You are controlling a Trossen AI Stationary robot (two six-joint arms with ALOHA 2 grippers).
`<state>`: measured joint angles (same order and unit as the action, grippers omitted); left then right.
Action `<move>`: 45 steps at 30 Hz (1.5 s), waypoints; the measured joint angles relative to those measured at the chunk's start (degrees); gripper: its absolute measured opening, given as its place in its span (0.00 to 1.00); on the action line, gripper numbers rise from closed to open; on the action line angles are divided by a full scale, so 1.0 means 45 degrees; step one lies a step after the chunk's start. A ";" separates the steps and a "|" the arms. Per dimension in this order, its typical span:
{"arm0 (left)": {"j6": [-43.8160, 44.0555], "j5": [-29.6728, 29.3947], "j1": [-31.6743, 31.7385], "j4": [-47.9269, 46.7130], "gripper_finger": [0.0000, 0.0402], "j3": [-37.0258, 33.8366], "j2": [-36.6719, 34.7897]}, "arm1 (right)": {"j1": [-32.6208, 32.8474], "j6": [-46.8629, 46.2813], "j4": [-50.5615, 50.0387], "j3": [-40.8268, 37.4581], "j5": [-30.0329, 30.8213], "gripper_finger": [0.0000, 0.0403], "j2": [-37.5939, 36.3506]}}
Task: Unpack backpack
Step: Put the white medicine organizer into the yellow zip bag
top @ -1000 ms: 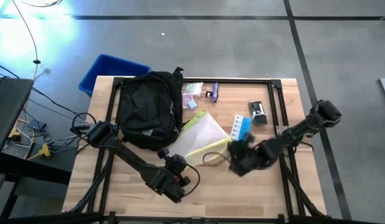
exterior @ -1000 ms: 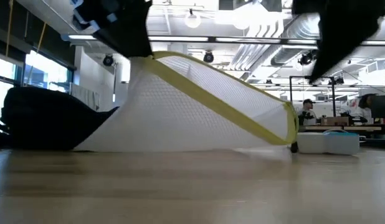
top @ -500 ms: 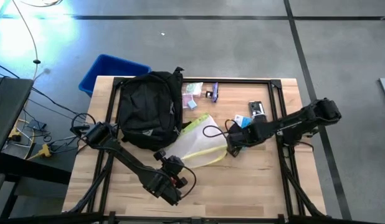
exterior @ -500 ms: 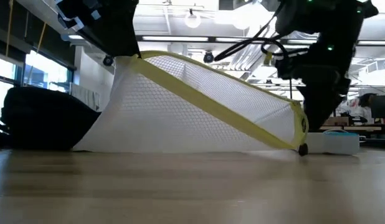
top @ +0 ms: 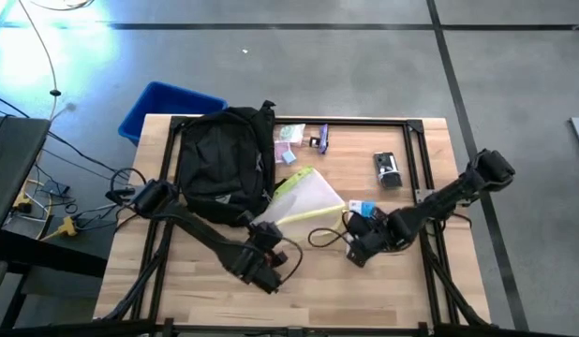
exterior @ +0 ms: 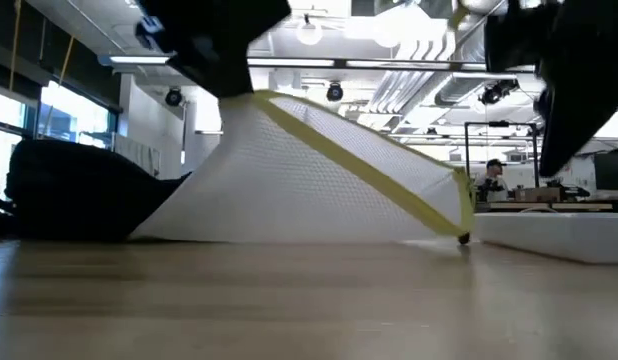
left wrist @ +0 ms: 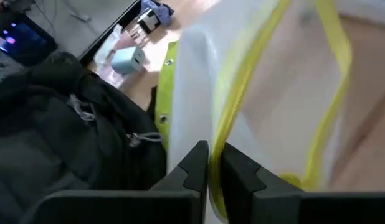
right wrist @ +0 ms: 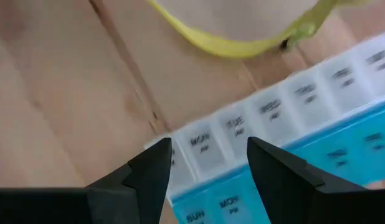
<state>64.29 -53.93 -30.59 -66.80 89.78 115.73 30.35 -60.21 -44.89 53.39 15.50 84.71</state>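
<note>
grey concrete floor point(top: 364, 65) seen around the wooden desk point(top: 402, 290), crossed by dark tape lines point(top: 453, 75). blue plastic bin point(top: 163, 105) set on the floor at the desk's far left corner. cables point(top: 46, 201) and a dark stand noted at the left. ceiling ducts point(exterior: 409, 55) and round lamps point(exterior: 309, 30) seen in the low view; bright windows point(exterior: 49, 110) at left; a person point(exterior: 494, 172) seated at distant benches.
</note>
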 joint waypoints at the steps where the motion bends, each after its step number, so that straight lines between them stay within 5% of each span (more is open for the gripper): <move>1: -0.0334 0.0313 0.0183 -0.0056 0.09 0.0000 0.0000 | 0.0148 -0.0236 -0.0288 0.0274 0.0250 0.49 0.0000; 10: -0.0774 0.5762 0.0967 -0.3524 0.29 0.0652 -0.0133 | 0.1607 -0.2219 -0.3443 0.1268 0.0154 0.49 -0.0015; 15: -0.0503 0.5360 0.0574 -0.4690 0.29 0.1355 -0.0162 | 0.2202 -0.3812 -0.3772 0.0761 0.0049 0.49 -0.0015; 19: -0.2371 0.4601 0.0519 -0.2353 0.30 0.1239 -0.0162 | 0.2211 -0.4031 -0.3484 0.0279 -0.0269 0.49 -0.0010; 25: -0.4723 0.6281 0.0710 0.2069 0.37 0.1082 -0.0147 | 0.2213 -0.3863 -0.2952 0.0164 0.0522 0.49 -0.0010; 29: -0.5405 0.7003 0.0690 0.1983 0.40 0.1803 -0.0138 | 0.2211 -0.3175 -0.2933 0.0193 0.0919 0.49 -0.0010; 33: -0.5026 0.6108 0.0507 0.1508 0.41 0.2836 -0.0147 | 0.2288 -0.4060 -0.3938 0.0193 0.1081 0.49 -0.0010; 38: -0.6849 0.5842 0.0334 0.4108 0.41 0.3157 -0.0091 | 0.2247 -0.5443 -0.4701 -0.0080 0.0369 0.49 -0.0015; 45: -0.9153 0.5932 0.0968 0.8458 0.39 0.3152 0.1441 | 0.1905 -0.4758 -0.0776 -0.1588 0.0327 0.49 -0.0014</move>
<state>23.10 -27.23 -26.24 -28.73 103.96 122.22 38.92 -81.62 -48.38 46.25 16.97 84.64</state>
